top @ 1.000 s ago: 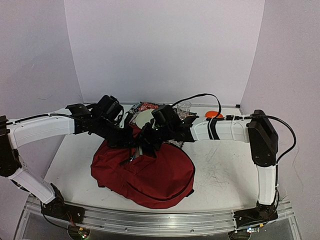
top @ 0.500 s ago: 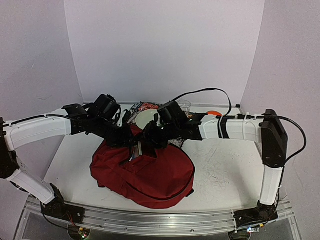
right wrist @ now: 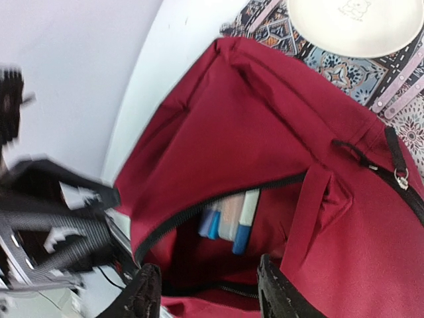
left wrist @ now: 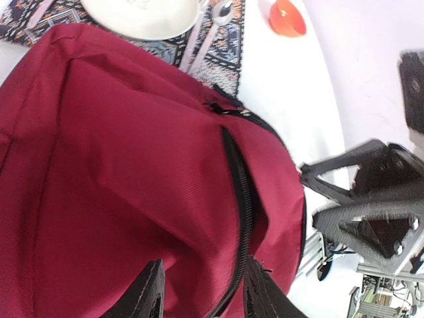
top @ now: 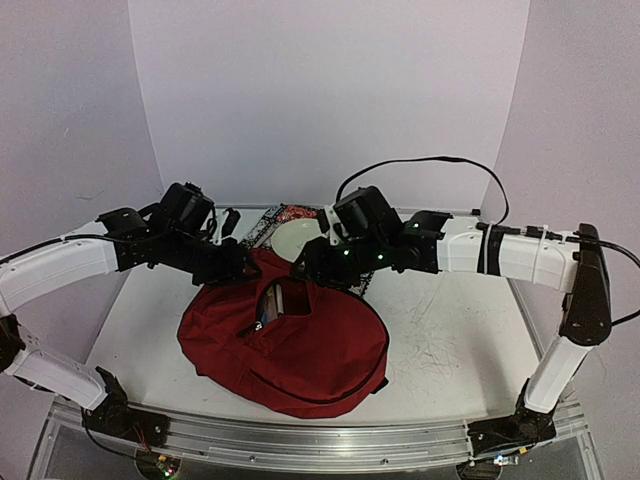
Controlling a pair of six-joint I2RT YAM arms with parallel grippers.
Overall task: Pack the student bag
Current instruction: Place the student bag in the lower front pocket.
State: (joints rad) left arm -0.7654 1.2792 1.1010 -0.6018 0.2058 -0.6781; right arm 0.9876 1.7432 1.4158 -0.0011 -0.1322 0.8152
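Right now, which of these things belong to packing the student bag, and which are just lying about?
Belongs to the job: student bag, unzipped; markers already inside it; left claw and right claw, both open over the bag.

Just lying about: white plate, patterned mat, spoon, small orange object.

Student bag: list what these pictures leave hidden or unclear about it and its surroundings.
1. Top external: the student bag has its far edge under the left arm and right arm; contents in its opening are too small to name.
2. Right wrist: the pen-like items are half tucked behind fabric; their number is unclear.
3. Left wrist: the zipper runs off the bottom edge.
4. Both wrist views: the plate is cut by the top edge.
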